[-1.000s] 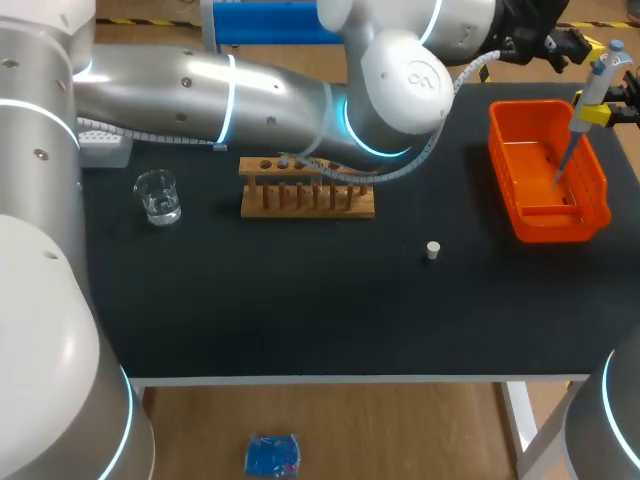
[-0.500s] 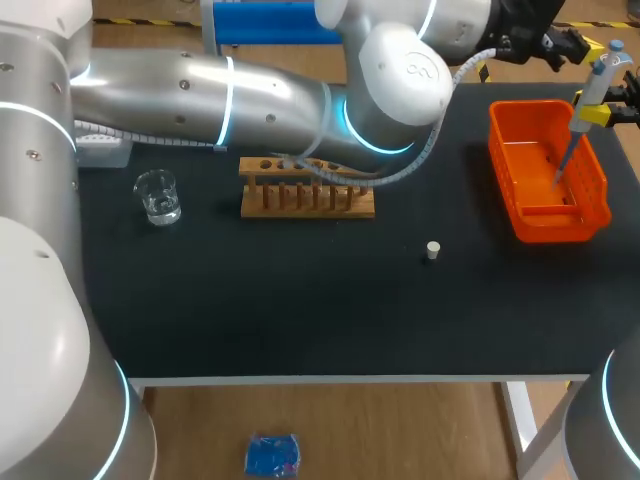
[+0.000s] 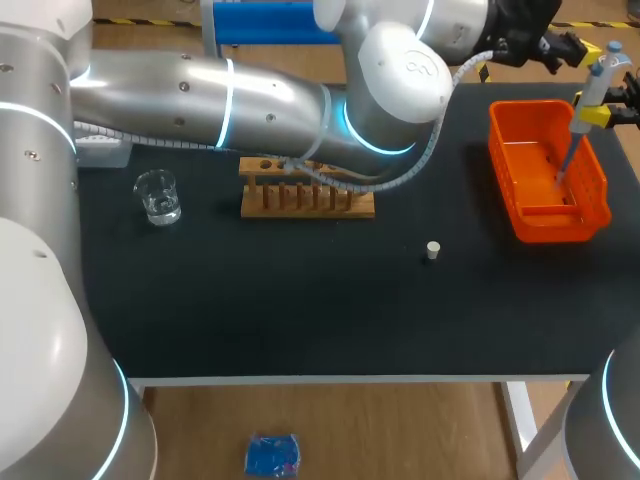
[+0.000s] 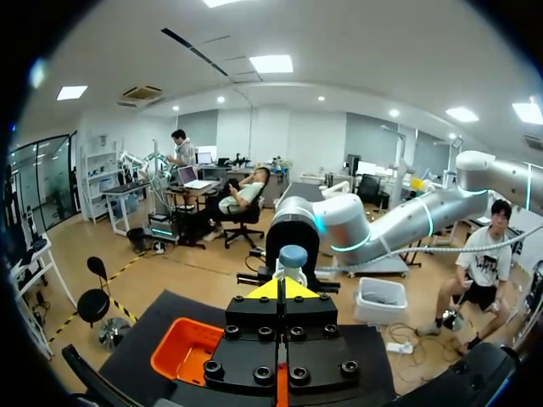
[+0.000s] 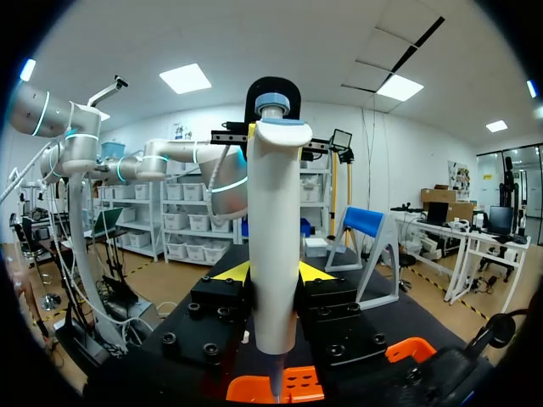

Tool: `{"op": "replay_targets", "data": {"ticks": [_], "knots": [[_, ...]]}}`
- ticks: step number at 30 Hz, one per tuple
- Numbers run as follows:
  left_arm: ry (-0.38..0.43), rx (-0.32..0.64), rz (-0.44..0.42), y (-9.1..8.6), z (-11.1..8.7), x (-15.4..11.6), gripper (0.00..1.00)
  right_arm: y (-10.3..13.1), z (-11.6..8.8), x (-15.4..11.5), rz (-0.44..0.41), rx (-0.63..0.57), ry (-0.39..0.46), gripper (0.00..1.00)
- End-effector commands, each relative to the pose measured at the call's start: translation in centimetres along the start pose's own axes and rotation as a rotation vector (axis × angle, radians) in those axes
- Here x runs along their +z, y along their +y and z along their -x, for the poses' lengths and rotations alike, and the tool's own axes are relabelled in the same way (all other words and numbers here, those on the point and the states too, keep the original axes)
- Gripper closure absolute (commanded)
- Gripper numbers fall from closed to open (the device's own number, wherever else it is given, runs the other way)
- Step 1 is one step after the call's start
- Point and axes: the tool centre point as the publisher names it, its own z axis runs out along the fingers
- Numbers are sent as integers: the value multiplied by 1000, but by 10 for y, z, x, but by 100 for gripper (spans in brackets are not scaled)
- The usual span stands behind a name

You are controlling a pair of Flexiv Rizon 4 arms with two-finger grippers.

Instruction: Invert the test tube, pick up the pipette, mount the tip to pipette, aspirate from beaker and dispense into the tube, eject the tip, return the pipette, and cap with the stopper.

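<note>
My right gripper is shut on the white pipette and holds it upright over the orange bin, its thin tip pointing down into the bin. In the right wrist view the pipette stands between the yellow fingertips. My left arm reaches across the back of the table. Its gripper is shut and empty, close beside the pipette's top. The glass beaker, wooden tube rack and small white stopper sit on the black table. I cannot make out the test tube.
A white tip box sits at the table's back left, partly hidden by my left arm. That arm overhangs the rack's back edge. The orange bin lies below both grippers at the right.
My left arm's elbow has shifted slightly to the left. The right gripper and the pipette have stayed in place.
</note>
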Motion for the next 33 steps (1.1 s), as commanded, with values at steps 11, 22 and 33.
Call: {"op": "replay_targets", "data": {"ticks": [11, 22, 33], "knots": [[2, -1, -212, 11, 1, 7, 100, 2, 2, -1, -1, 0, 6, 100], [-3, 13, -201, 15, -2, 9, 100, 2, 2, -1, -1, 0, 6, 100], [1, 16, -195, 22, -4, 14, 100, 2, 2, -1, -1, 0, 6, 100]]}}
